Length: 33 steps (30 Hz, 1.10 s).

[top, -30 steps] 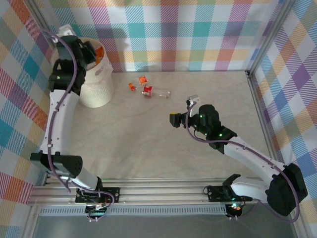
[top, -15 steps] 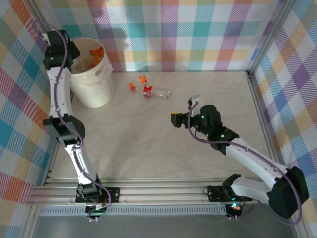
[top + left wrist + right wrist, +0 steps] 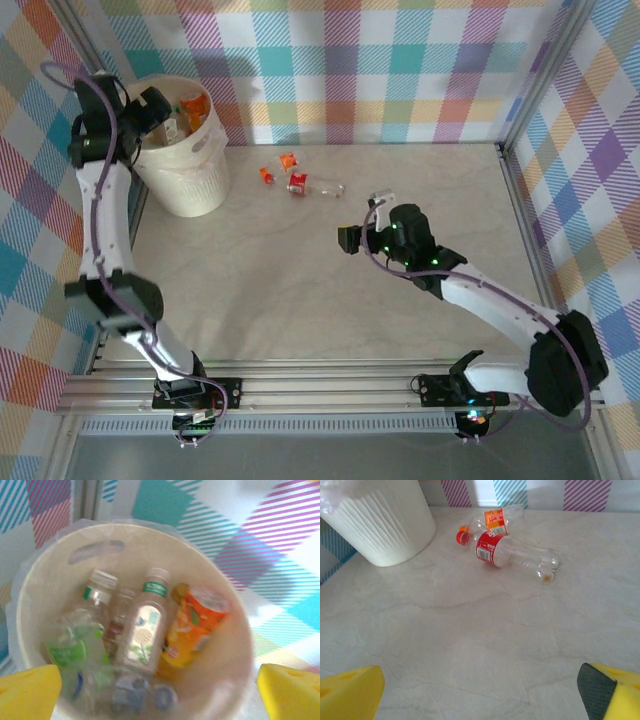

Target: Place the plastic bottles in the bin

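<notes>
Label print blurs beyond reading. In the bin (image 3: 195,190) at ten o'clock lie a white-labelled bottle (image 3: 145,632) and an orange-labelled bottle (image 3: 192,625), under the left gripper (image 3: 160,692), spread wide. Near twelve o'clock on the pale marbled table (image 3: 300,300), walled by pastel plaid cloth (image 3: 400,60), a red-labelled bottle (image 3: 515,555) and a second orange-labelled bottle (image 3: 497,517) lie sideways before the right gripper (image 3: 480,692), equally wide, empty.

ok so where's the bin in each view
top external: the bin in the upper left of the picture
left wrist: the bin in the centre, seen from above, bottles inside
right wrist: its ribbed side in the top left corner
shared landmark: the plaid wall behind it
</notes>
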Each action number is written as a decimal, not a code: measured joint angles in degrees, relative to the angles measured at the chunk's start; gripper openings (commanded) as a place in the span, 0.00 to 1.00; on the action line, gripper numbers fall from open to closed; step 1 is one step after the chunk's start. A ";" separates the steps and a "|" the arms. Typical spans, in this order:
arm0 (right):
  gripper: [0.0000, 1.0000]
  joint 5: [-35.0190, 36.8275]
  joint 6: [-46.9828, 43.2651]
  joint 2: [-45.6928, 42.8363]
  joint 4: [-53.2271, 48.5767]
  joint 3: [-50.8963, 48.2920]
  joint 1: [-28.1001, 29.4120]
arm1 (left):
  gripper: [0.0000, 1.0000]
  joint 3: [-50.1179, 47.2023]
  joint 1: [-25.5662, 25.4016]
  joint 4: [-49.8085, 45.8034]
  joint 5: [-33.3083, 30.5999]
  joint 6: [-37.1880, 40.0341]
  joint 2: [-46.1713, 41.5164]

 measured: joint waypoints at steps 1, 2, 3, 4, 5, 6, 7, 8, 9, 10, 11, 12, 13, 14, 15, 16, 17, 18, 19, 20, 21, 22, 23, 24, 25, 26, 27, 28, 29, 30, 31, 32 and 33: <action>1.00 -0.09 -0.59 1.66 -0.15 1.22 0.00 | 1.00 -3.56 -0.28 1.51 1.27 -0.46 -3.34; 1.00 -0.33 -1.49 3.48 -0.28 2.58 -0.04 | 1.00 -7.63 -0.61 3.41 2.78 -1.29 -7.37; 1.00 -0.66 -2.60 5.44 -0.46 4.15 -0.07 | 1.00 -11.26 -0.96 5.22 4.46 -1.95 -11.04; 1.00 -1.09 -4.00 7.58 -0.70 5.88 -0.13 | 1.00 -14.75 -1.33 6.97 6.25 -2.91 -14.45; 1.00 -1.51 -5.40 9.40 -0.96 7.39 -0.15 | 1.00 -17.55 -1.68 8.24 7.72 -3.74 -17.20; 1.00 -1.97 -7.28 11.63 -1.40 9.29 -0.37 | 1.00 -20.87 -2.10 9.68 9.35 -4.79 -20.13; 1.00 -2.32 -9.86 14.03 -2.36 11.47 -0.46 | 1.00 -24.92 -2.67 11.80 11.21 -6.16 -23.19; 1.00 -2.56 -11.93 16.06 -2.82 13.33 -0.68 | 1.00 -28.15 -3.15 13.11 12.63 -7.13 -25.46; 1.00 -2.99 -14.75 18.64 -3.74 15.76 -1.01 | 1.00 -32.26 -3.93 14.99 14.34 -8.46 -27.93; 1.00 -3.72 -17.29 20.96 -4.48 17.97 -1.33 | 1.00 -35.93 -4.96 16.33 15.91 -9.70 -29.88; 1.00 -4.42 -19.37 22.97 -5.35 19.98 -1.79 | 1.00 -38.36 -5.90 16.74 17.18 -10.60 -30.88; 1.00 -5.66 -21.97 25.53 -6.56 22.58 -2.56 | 1.00 -41.00 -7.39 17.38 18.49 -11.63 -31.63; 1.00 -6.84 -24.44 28.13 -7.80 25.31 -3.54 | 1.00 -43.04 -8.90 17.77 19.37 -12.37 -31.91; 1.00 -7.58 -26.23 30.21 -8.94 27.63 -4.42 | 1.00 -44.96 -10.43 18.08 19.89 -13.09 -32.04; 1.00 -8.76 -28.39 32.83 -10.19 30.51 -5.64 | 1.00 -46.82 -11.93 18.21 20.28 -13.73 -32.20; 1.00 -9.79 -30.38 35.39 -11.54 33.42 -6.86 | 1.00 -49.11 -13.62 18.71 20.44 -14.51 -32.54; 1.00 -10.60 -31.98 37.44 -12.79 35.95 -7.89 | 1.00 -50.97 -14.84 19.08 20.48 -15.10 -33.03; 1.00 -11.72 -33.99 40.13 -14.10 39.12 -9.14 | 1.00 -53.18 -16.13 19.39 20.46 -15.85 -33.70; 1.00 -12.68 -35.91 42.75 -15.61 42.27 -10.27 | 1.00 -54.99 -17.16 19.69 20.44 -16.52 -34.36; 1.00 -13.29 -37.31 44.78 -16.70 44.83 -11.06 | 1.00 -56.24 -17.77 19.93 20.39 -16.92 -34.77; 1.00 -14.08 -38.95 47.36 -18.05 47.98 -11.89 | 1.00 -57.44 -18.40 20.35 20.17 -17.42 -35.15; 1.00 -14.97 -40.70 50.07 -19.52 51.32 -12.74 | 1.00 -58.36 -18.80 20.81 19.98 -17.97 -35.30; 1.00 -15.65 -42.12 52.11 -20.79 53.94 -13.44 | 1.00 -58.95 -19.02 21.31 19.76 -18.29 -35.34; 1.00 -16.55 -43.98 54.55 -22.32 57.02 -14.19 | 1.00 -59.74 -19.04 22.25 19.52 -18.86 -35.36; 1.00 -17.16 -45.68 56.50 -23.52 59.43 -14.69 | 1.00 -60.43 -19.04 22.97 19.17 -19.41 -35.36; 1.00 -17.62 -47.47 58.31 -24.98 61.75 -15.04 | 1.00 -61.20 -19.04 23.82 18.86 -19.78 -35.36; 1.00 -18.05 -49.40 60.28 -26.49 64.24 -15.26 | 1.00 -61.83 -19.04 24.39 18.47 -20.22 -35.36; 0.99 -18.38 -50.95 62.01 -27.74 66.45 -15.30 | 1.00 -62.42 -19.04 24.96 18.05 -20.74 -35.34; 0.99 -18.69 -52.33 63.65 -28.81 68.50 -15.28 | 1.00 -62.79 -19.04 25.35 17.70 -21.05 -35.32; 0.98 -19.04 -53.64 65.51 -30.03 70.84 -15.15 | 1.00 -63.06 -19.04 25.75 17.44 -21.44 -35.26; 0.98 -19.10 -54.45 66.90 -30.69 72.54 -15.04 | 1.00 -63.32 -19.04 26.49 17.16 -21.88 -35.12; 0.97 -19.32 -55.39 68.72 -31.80 74.77 -14.88 | 1.00 -63.52 -19.06 27.28 17.16 -22.34 -34.80; 0.97 -19.52 -56.02 70.27 -32.48 76.65 -14.75 | 1.00 -63.63 -19.06 28.04 17.14 -22.67 -34.40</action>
